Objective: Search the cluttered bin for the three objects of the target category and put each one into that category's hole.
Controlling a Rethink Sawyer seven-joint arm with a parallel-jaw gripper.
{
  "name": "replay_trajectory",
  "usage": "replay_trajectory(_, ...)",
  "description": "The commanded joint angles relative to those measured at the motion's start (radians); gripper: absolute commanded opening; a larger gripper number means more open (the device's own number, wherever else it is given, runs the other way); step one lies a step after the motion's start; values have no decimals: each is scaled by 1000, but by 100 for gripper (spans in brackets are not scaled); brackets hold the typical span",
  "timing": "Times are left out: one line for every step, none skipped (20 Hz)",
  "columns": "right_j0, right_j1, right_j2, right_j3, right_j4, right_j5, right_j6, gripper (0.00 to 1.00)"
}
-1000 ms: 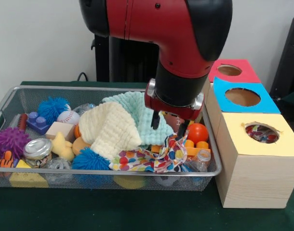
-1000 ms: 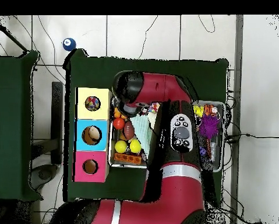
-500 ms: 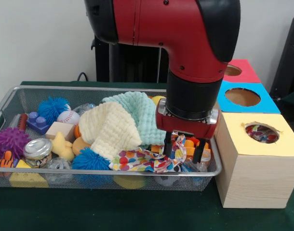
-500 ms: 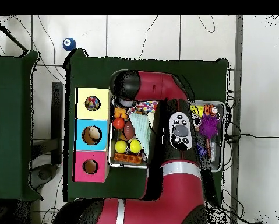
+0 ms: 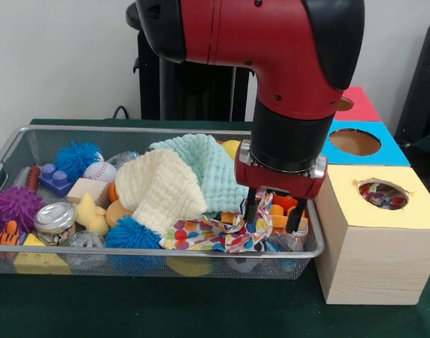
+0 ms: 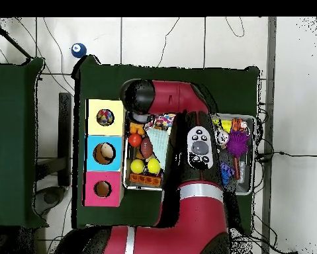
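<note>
My gripper [image 5: 273, 215] stands open at the right end of the wire bin [image 5: 10, 151], its fingers [image 5: 251, 210] down among the clutter. A raised fold of the polka-dot cloth [image 5: 213, 236] sits between the jaws, and orange toys [image 5: 284, 205] lie just behind them. A cream knitted cloth [image 5: 162, 186] and a mint knitted cloth [image 5: 204, 163] are piled in the bin's middle. In the overhead view the arm [image 6: 187, 139] hides the gripper; the polka-dot cloth [image 6: 163, 121] peeks out beside it. The yellow-topped box's hole [image 5: 382, 195] holds something colourful.
The blue-topped box [image 5: 354, 141] and the red-topped box [image 5: 357, 105] stand behind the yellow one [image 5: 373, 253]. The bin's left part holds a baseball [image 5: 99, 171], spiky balls [image 5: 15, 205], a jar [image 5: 54, 219], blocks and a duck. An orange ball [image 6: 134, 140] and yellow balls [image 6: 139, 165] show overhead.
The gripper has moved toward the bin's right end, over to the polka-dot cloth. It has stayed open.
</note>
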Motion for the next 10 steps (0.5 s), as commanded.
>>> replay_trajectory(0, -2, 10, 45, -88, 104, -106, 100)
replay_trajectory(1, -2, 10, 52, -91, 100, -102, 100)
replay_trajectory(7, 4, 3, 52, -101, 102, -92, 100)
replay_trajectory(9, 7, 1, 54, -107, 105, -87, 100)
replay_trajectory(11, 11, 0, 61, -116, 99, -84, 100)
replay_trajectory(13, 16, -2, 68, -124, 93, -82, 100)
replay_trajectory(11, 15, -1, 82, -129, 76, -80, 100)
replay_trajectory(10, 15, 0, 95, -135, 57, -76, 100)
replay_trajectory(10, 15, 1, 108, -143, 36, -70, 100)
replay_trajectory(10, 18, 3, 115, -150, 24, -67, 100)
